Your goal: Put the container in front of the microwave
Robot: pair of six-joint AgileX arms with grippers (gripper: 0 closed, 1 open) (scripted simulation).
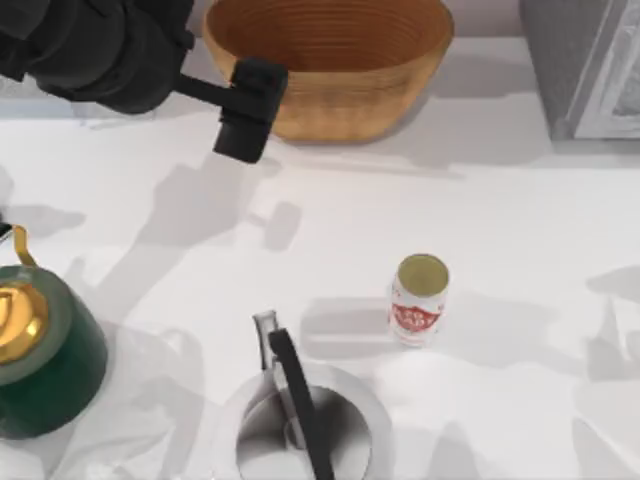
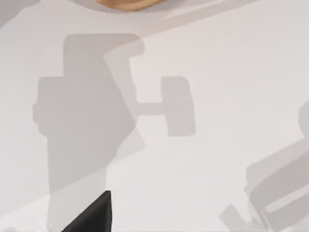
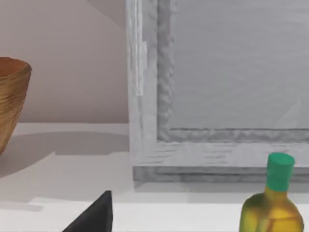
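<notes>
One small can [image 1: 419,299], a white cylinder with a red label and dull gold top, stands upright mid-tabletop [image 1: 500,200]. One woven tan basket [image 1: 328,60] sits behind; one glossy green kettle [image 1: 45,350] at left. Left pincer [image 1: 245,125] hovers beside the basket; its grip I cannot tell.

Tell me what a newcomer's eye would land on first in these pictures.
The big woven basket at the top view's far edge draws the eye first, with the left arm's dark gripper hanging just in front of its left side. Next comes the small red-labelled can standing upright and alone near the table's middle, and the dark green kettle with its gold lid at the near left.
</notes>
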